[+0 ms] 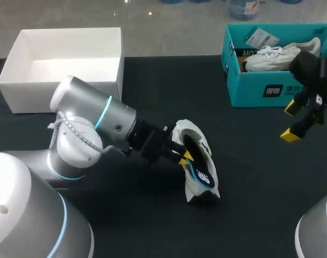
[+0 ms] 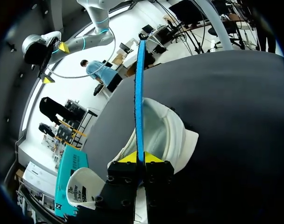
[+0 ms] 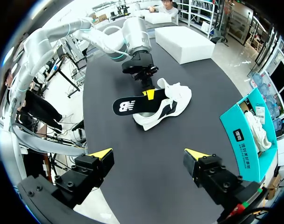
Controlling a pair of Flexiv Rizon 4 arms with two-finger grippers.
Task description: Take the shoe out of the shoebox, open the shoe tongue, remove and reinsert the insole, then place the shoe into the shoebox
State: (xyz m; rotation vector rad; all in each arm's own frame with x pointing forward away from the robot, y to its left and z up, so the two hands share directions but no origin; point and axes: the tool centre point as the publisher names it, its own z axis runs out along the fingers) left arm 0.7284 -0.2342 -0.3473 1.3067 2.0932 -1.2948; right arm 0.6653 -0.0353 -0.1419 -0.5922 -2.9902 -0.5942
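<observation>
A white shoe (image 1: 191, 130) stands upright on the black table (image 1: 249, 183), near the middle. My left gripper (image 1: 183, 155) is shut on the dark, blue-edged insole (image 1: 200, 171), which stands half out of the shoe's opening. In the left wrist view the insole (image 2: 139, 93) shows edge-on between the yellow tips of the left gripper (image 2: 140, 158), with the shoe (image 2: 167, 133) behind it. My right gripper (image 1: 291, 121) hangs open, empty, in front of the teal shoebox (image 1: 260, 88). The right wrist view shows the right gripper (image 3: 149, 154) well short of the shoe (image 3: 174, 100) and insole (image 3: 132, 105).
A second white shoe (image 1: 282, 56) lies inside the teal shoebox at the back right. An open white box (image 1: 61, 80) stands at the back left. My left arm's elbow (image 1: 77, 129) bulks over the table's left side.
</observation>
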